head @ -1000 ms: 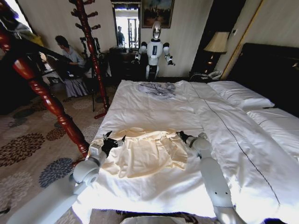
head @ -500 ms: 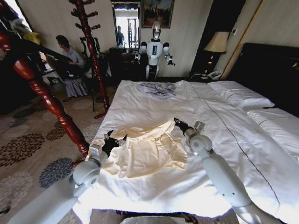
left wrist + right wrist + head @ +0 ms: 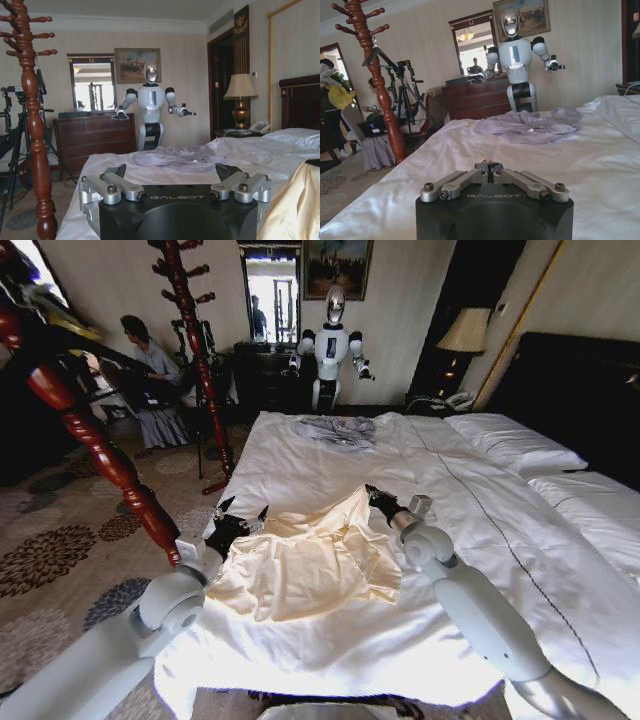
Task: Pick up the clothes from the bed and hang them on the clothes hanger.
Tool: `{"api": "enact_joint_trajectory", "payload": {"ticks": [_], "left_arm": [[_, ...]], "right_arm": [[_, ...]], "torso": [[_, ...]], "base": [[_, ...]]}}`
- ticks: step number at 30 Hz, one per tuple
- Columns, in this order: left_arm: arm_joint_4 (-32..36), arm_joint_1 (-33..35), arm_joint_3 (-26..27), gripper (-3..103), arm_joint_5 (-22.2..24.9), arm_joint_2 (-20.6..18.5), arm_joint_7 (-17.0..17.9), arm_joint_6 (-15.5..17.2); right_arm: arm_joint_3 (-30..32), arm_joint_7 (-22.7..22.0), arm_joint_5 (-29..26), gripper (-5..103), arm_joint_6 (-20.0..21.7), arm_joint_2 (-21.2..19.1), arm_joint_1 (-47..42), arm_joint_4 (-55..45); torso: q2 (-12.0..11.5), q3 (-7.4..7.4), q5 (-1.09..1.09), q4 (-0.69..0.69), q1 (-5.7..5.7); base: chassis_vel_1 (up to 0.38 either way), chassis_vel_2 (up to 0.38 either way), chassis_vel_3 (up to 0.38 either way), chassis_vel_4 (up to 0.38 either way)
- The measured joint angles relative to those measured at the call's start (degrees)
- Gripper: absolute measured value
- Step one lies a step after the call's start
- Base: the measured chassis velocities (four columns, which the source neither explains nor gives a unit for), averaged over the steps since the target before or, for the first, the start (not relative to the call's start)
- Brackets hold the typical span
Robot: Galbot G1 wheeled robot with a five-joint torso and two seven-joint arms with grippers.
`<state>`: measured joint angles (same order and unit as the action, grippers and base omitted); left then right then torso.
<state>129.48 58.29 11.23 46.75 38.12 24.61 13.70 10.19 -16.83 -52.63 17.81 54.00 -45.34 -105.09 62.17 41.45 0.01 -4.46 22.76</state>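
A grey garment [image 3: 338, 430] lies far up the bed [image 3: 330, 475]; a coat stand [image 3: 110, 460] rises beside it. The clothes [image 3: 305, 565] lie on the bed's near part: the right gripper [image 3: 378, 500] pinches their lifted corner, though its fingertips hide the fabric in the right wrist view, and the left gripper [image 3: 238, 523] spreads beside them.

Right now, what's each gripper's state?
Left gripper: open, at the pale cream-yellow thin shirt's left edge.
Right gripper: shut on the shirt's far corner, lifting it.

pale cream-yellow clothes [image 3: 300, 565], plain white bed [image 3: 330, 465], grey garment [image 3: 340, 429].
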Motion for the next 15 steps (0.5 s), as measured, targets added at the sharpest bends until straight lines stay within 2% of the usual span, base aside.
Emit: {"api": "enact_joint_trajectory", "payload": {"ticks": [4,6,7,8,9,10,13,14,15], "left_arm": [[-1.6,-5.0,-1.5,100,2.5,0.0,1.0,0.5],[-3.9,-11.7,-3.0,100,5.5,0.3,2.5,1.2],[-3.9,-11.7,-3.0,100,5.5,0.3,2.5,1.2],[-5.0,-14.8,-3.8,100,6.9,0.5,3.3,1.6],[-6.6,-20.0,-5.2,100,9.5,0.9,4.7,2.2],[-6.6,-20.0,-5.2,100,9.5,0.9,4.7,2.2],[-8.4,-32.0,-8.7,100,16.5,1.8,9.5,4.4],[-8.4,-32.0,-8.7,100,16.5,1.8,9.5,4.4],[-8.4,-35.2,-9.2,100,19.0,1.8,11.2,5.6]], "right_arm": [[-0.3,-1.0,-0.7,0,0.1,0.3,0.4,-0.1],[-1.3,-1.6,-1.3,0,0.1,0.8,2.0,0.1],[-1.3,-1.6,-1.3,0,0.1,0.8,2.0,0.1],[-1.7,-1.9,-1.4,0,0.1,0.9,2.4,0.2],[-2.0,-2.4,-1.6,0,0.1,1.2,2.7,0.2],[-2.0,-2.4,-1.6,0,0.1,1.2,2.7,0.2],[-2.2,-3.5,-1.9,0,0.1,2.0,2.9,0.0],[-2.2,-3.5,-1.9,0,0.1,2.0,2.9,0.0],[-2.1,-3.7,-1.9,0,0.2,2.1,2.7,-0.1]], "torso": [[0.0,0.0,-0.01,-0.03,0.01],[0.0,0.0,-0.01,0.01,0.01],[0.0,0.0,-0.01,0.01,0.01],[0.0,0.0,-0.01,0.03,0.0],[0.0,0.01,-0.02,-0.01,0.01],[0.0,0.01,-0.02,-0.01,0.01],[0.0,0.01,0.0,-0.02,0.02],[0.0,0.01,0.0,-0.02,0.02],[0.0,0.01,0.01,-0.03,0.02]], "base": [[0.0,0.0,0.0,0.0],[0.0,0.0,0.0,0.0],[0.0,0.0,0.0,0.0],[0.0,0.0,0.0,0.0],[0.0,0.0,0.0,0.0],[0.0,0.0,0.0,0.0],[0.0,0.0,0.0,0.0],[0.0,0.0,0.0,0.0],[0.0,0.0,0.0,0.0]]}}
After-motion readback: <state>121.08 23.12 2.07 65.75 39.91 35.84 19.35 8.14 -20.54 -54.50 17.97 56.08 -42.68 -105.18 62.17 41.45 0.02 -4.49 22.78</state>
